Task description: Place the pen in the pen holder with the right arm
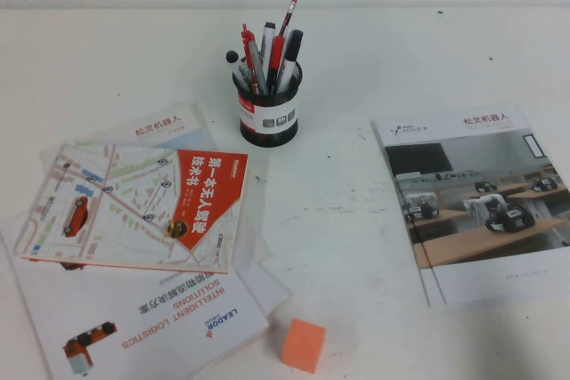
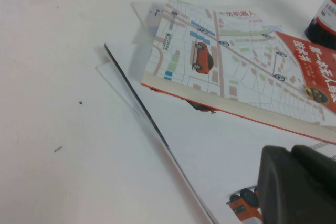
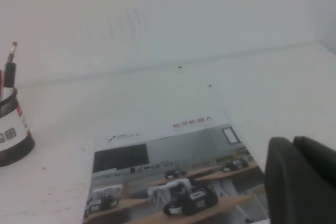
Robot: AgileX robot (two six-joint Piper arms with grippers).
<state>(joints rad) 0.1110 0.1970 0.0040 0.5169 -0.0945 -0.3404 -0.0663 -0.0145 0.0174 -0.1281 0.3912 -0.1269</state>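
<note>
The black round pen holder [image 1: 268, 106] with a white label band stands upright at the table's middle back. Several pens stand in it: red pens, a black-capped marker, and a slim grey pen [image 1: 259, 66] leaning among them. Neither arm shows in the high view. My left gripper [image 2: 292, 153] is shut and empty, low over the booklets on the table's left; the holder's edge [image 2: 325, 19] shows beyond them. My right gripper [image 3: 292, 144] is shut and empty, above the near right part of the brochure; the holder [image 3: 13, 129] stands far off to its side.
A map-covered book [image 1: 142, 206] lies on a stack of white booklets [image 1: 151, 327] at the left. A robot brochure [image 1: 472, 202] lies at the right. An orange cube [image 1: 303, 344] sits near the front edge. A wall runs along the table's far edge.
</note>
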